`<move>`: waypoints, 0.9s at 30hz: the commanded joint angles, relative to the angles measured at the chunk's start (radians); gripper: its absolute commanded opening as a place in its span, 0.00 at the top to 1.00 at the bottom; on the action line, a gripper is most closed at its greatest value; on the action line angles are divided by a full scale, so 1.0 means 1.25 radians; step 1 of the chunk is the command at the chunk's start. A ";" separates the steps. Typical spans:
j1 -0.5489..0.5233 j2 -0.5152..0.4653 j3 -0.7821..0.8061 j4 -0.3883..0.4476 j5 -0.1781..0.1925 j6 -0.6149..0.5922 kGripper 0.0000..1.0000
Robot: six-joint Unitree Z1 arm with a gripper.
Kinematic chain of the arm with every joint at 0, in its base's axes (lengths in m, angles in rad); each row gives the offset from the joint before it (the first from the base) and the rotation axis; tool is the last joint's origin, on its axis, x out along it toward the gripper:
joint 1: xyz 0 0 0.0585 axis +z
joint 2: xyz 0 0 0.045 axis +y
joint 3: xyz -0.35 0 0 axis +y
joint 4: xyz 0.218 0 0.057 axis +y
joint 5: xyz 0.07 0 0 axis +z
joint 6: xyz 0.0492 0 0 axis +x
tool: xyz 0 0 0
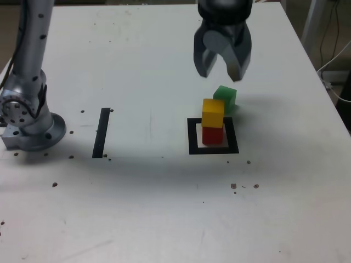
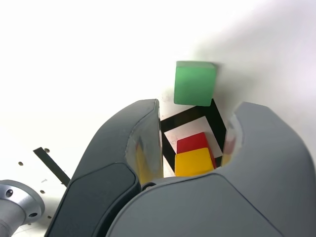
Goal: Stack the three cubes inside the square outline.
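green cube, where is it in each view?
Exterior view: green cube on the table just behind the square outline, toward the exterior view's right, below the open gripper.
Wrist view: green cube beyond the gripper's jaws, just outside the outline's far corner.
Shared landmark: yellow cube on red cube.

Exterior camera looks down from the near side, high over the white worktop (image 1: 164, 208). Wrist camera peers close between the grey gripper (image 2: 192, 148). Both catch the black tape square outline (image 1: 213, 148).

no readable text, no labels, no brand marks, no numbers, no signs on anything in either view
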 commanded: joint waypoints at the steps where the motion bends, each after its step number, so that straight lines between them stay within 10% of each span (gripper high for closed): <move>1: 0.006 0.024 0.003 -0.007 -0.014 0.015 0.01; 27: 0.031 0.094 0.074 -0.113 -0.027 0.045 0.09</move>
